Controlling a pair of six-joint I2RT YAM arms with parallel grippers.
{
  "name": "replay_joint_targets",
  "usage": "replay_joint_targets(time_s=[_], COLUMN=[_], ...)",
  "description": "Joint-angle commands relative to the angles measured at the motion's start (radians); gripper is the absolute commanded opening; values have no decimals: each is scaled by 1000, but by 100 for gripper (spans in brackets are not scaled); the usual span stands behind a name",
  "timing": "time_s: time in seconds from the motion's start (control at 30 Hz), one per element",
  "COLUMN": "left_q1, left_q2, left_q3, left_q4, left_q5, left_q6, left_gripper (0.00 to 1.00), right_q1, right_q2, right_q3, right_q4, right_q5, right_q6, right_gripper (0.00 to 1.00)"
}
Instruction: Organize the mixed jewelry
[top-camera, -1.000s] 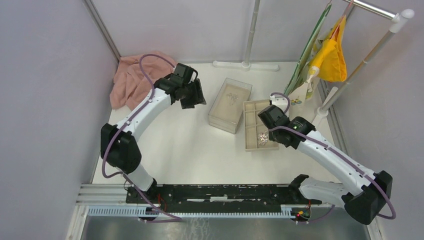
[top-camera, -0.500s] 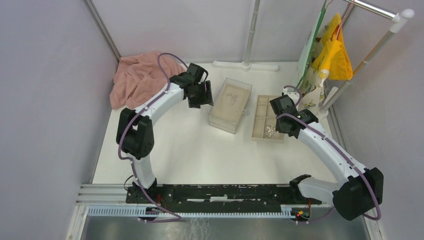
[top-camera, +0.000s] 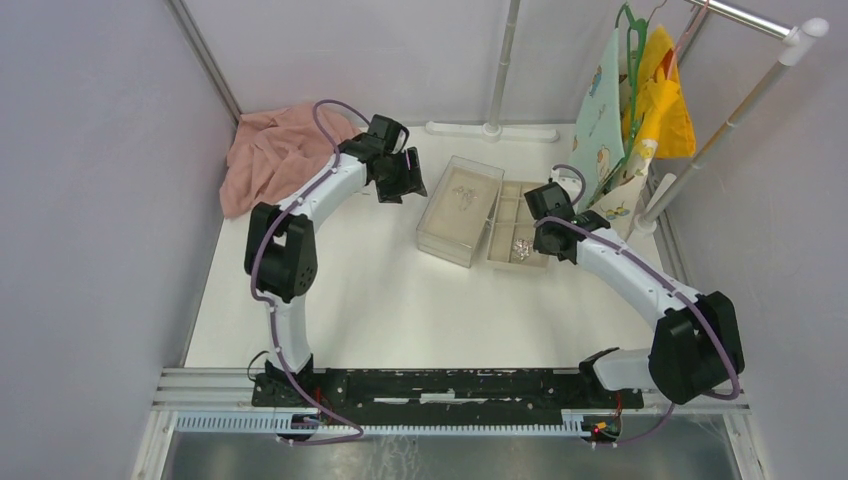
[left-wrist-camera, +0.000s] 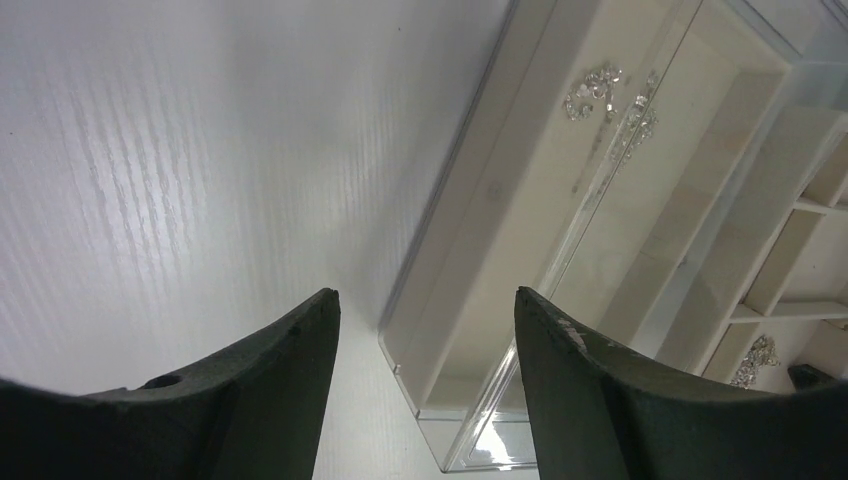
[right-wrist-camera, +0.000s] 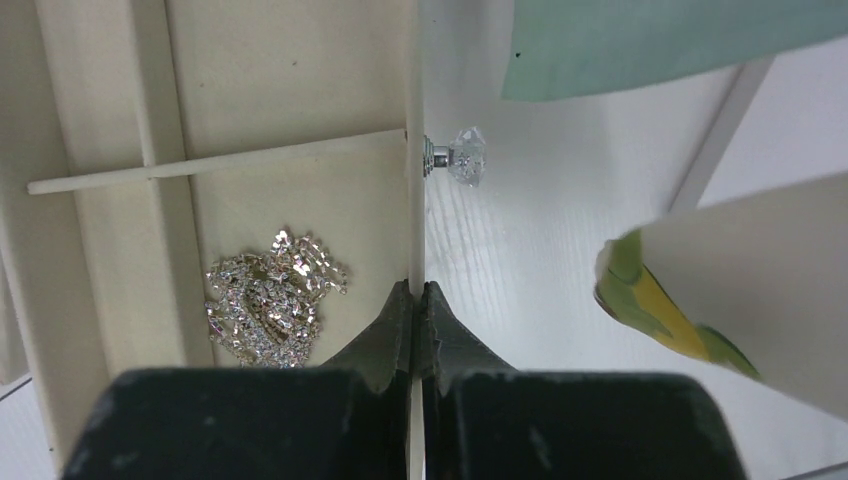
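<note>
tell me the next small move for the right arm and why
Probably keep the right gripper shut and move it a little further left with the beige tray: its jaws are pinched shut on the tray's side wall, the tray lies beside the clear box, and the jewelry pile sits loose in the compartment next to that wall.

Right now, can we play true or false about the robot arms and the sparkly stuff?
1. The right gripper is pinching a side wall of the beige tray. True.
2. The left gripper is holding a chain. False: it is open and empty, beside the clear box.
3. The clear box has nothing in it. False: a few sparkly pieces lie inside.
4. A sparkly pile lies in one tray compartment. True.
5. The pink cloth covers the tray. False: it lies in the far left corner, away from it.
</note>
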Motion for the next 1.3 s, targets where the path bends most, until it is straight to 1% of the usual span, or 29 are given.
replay_joint_targets(time_s=[0.0,0.6,0.93,1.13,1.27], left_q1=[5,18,16,16,16], left_q2=[18,65,76,79,79], left_q3=[42,22,22,20,31], left_q4=[43,68,71,70,73], left_q5=[58,167,194,207,213], left_q6=[49,74,77,80,80], left_gripper=[71,72,72,72,72], right_q1=[-4,-4,-3,-4,0], right_q2=[15,112,137,139,159], right_q3=[29,77,72,91,100], right_q4=[112,167,209,218,253], right_q5=[2,-13,-76,-84,-140], right_q6=[35,106,140,137,113], right_gripper=[0,0,0,0,0])
